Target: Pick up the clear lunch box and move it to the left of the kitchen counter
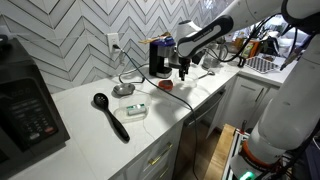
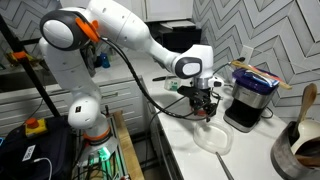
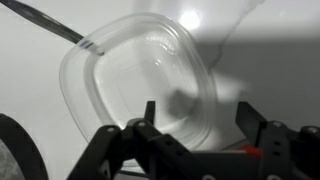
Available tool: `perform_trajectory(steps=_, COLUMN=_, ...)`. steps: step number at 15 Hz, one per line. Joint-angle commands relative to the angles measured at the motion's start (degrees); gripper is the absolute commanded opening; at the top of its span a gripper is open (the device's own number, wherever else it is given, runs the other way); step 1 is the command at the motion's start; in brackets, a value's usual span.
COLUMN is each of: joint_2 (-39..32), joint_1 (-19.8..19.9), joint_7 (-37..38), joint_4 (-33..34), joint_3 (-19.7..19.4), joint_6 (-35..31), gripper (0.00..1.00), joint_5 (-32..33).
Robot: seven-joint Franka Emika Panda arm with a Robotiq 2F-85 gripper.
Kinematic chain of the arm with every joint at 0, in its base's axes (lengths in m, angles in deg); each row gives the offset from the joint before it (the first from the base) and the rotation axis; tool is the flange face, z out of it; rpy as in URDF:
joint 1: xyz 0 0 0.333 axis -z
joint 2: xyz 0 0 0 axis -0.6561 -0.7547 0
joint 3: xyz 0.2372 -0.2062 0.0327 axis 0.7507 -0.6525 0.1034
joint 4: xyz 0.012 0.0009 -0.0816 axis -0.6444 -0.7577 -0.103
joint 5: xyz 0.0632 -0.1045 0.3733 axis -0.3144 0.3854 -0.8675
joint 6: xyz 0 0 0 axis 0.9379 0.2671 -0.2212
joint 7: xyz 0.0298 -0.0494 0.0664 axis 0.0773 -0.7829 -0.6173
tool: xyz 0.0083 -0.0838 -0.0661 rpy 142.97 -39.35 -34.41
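Clear lunch box (image 3: pixel 138 80) on kitchen counter (image 3: pixel 275 50) — wide-jawed gripper (image 3: pixel 197 118) above

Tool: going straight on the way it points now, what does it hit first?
Probably the clear lunch box, lying on the kitchen counter right under the open tool. In the wrist view its near rim falls between the fingers; depth unclear.

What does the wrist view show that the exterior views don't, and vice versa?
Wrist only: the whole rounded rim of the clear lunch box, seen close up. Exterior only: the black spoon, coffee maker and microwave. Both: the open end effector over the box on the white kitchen counter.
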Motion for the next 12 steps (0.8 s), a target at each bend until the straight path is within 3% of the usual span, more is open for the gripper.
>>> perform_trajectory(steps=1, joint_2=-0.7, joint_1=0.0, joint_7=-2.0, joint_4=-0.8, joint_3=-0.3, joint_6=0.2, gripper=0.48, joint_5=-0.7)
perform_trajectory(steps=7, joint_2=-1.9, joint_1=-0.1, joint_7=-3.8, joint_4=-0.8, joint_3=-0.1, joint_6=1.0, gripper=0.02, joint_5=-2.8)
perform_trajectory(steps=12, joint_2=-0.4, joint_1=-0.5, joint_7=-1.1, joint_4=-0.5, joint_3=0.4, joint_6=2.5, gripper=0.02, joint_5=-4.1)
